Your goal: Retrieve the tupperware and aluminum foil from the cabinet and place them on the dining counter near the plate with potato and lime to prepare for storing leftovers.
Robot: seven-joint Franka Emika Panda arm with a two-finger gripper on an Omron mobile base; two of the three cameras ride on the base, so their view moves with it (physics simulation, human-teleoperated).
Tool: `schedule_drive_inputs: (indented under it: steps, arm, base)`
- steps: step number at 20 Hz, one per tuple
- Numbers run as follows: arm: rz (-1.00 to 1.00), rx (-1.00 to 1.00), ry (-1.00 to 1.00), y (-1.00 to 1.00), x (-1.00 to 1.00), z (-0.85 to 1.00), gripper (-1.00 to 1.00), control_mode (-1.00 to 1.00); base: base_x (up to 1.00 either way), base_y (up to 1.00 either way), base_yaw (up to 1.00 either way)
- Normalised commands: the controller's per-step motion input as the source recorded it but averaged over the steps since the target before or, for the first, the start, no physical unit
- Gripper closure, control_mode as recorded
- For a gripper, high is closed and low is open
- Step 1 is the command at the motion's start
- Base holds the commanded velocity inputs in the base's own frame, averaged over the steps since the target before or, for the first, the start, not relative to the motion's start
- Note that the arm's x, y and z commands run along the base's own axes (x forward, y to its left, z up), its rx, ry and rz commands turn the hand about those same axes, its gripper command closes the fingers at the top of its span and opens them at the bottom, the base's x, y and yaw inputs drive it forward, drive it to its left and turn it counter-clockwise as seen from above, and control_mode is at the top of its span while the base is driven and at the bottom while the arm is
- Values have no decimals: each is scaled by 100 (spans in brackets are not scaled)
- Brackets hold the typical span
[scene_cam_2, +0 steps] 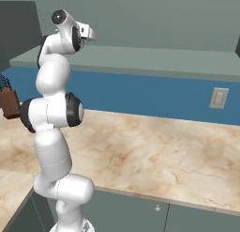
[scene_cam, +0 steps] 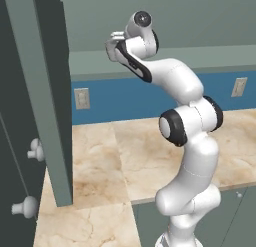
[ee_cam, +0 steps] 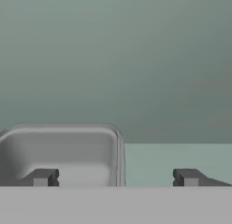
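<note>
We saw the cabinet point(ee_cam: 136, 60) interior open ahead, its pale shelf point(ee_cam: 176, 157) bare right of the tupperware point(ee_cam: 61, 150). Below lay a marble wall counter point(scene_cam: 150, 156) against a blue backsplash point(scene_cam_2: 140, 97). Our gripper point(ee_cam: 115, 177) stood fully spread and empty, its left fingertip point(ee_cam: 43, 177) before the tupperware.

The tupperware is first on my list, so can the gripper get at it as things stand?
Probably yes. In the hand view the tupperware sits on the cabinet shelf right before the open gripper, nothing between them, though it lies off-centre toward one fingertip.
</note>
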Motion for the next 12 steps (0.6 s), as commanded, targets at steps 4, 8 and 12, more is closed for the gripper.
schedule_drive_inputs:
  steps: [4, 8, 12]
  arm:
    - [-4, 0, 10, 20, 13, -12, -100, -100]
    - [-6, 0, 17, 28, 0, -3, 100, -100]
    - [-7, 0, 13, 20, 0, -11, 100, -100]
  base:
    - [0, 0, 0]
    - [0, 0, 0]
    - [0, 0, 0]
